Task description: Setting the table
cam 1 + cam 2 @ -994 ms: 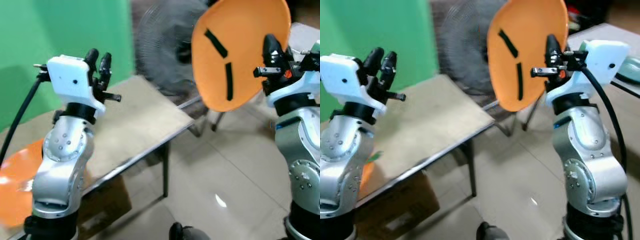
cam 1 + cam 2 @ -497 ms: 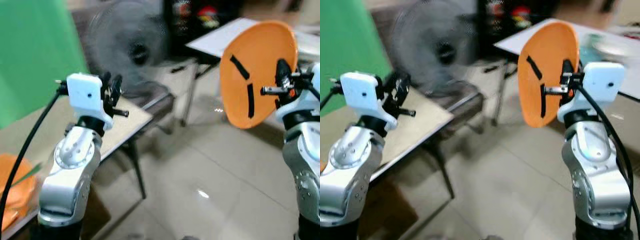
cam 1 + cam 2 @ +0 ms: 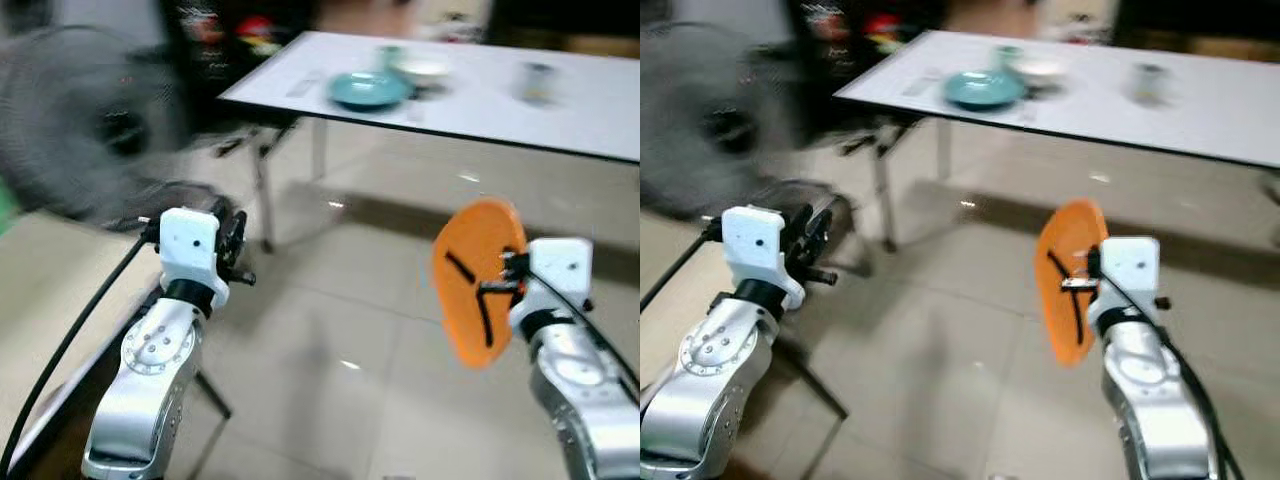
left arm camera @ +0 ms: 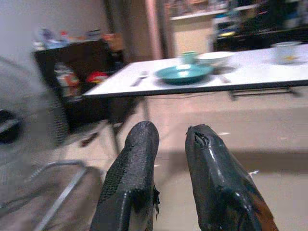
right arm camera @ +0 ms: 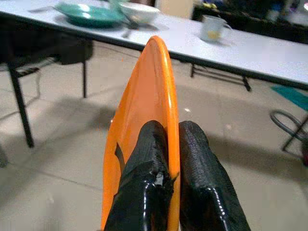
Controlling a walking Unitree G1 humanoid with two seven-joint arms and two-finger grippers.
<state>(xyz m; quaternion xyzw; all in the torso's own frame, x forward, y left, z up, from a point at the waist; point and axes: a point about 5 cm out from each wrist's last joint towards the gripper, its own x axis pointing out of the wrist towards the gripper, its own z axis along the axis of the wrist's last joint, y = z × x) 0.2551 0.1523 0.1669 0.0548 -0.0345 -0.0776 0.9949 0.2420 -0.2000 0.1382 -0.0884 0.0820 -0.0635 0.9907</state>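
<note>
My right gripper (image 5: 172, 132) is shut on the rim of an orange plate (image 3: 476, 280), which it holds on edge over the tiled floor at the right; the plate (image 5: 144, 115) has dark marks on its face. Ahead stands a white table (image 3: 580, 110) that carries a teal plate (image 3: 367, 90), a white bowl (image 3: 423, 68) and a cup (image 3: 536, 80). The left gripper (image 4: 171, 132) is raised at the left with its fingers a little apart and nothing between them; it points toward the white table.
A large floor fan (image 3: 80, 130) stands at the left, blurred. A beige table (image 3: 40, 290) lies under my left arm (image 3: 165, 340). Dark shelves with clutter (image 3: 230, 40) stand behind the white table's left end. Glossy tiled floor (image 3: 330, 330) stretches between me and the white table.
The whole view has swung to the right, from the green wall and beige table to the white table. The orange plate stays in the right gripper and now sits lower in the picture.
</note>
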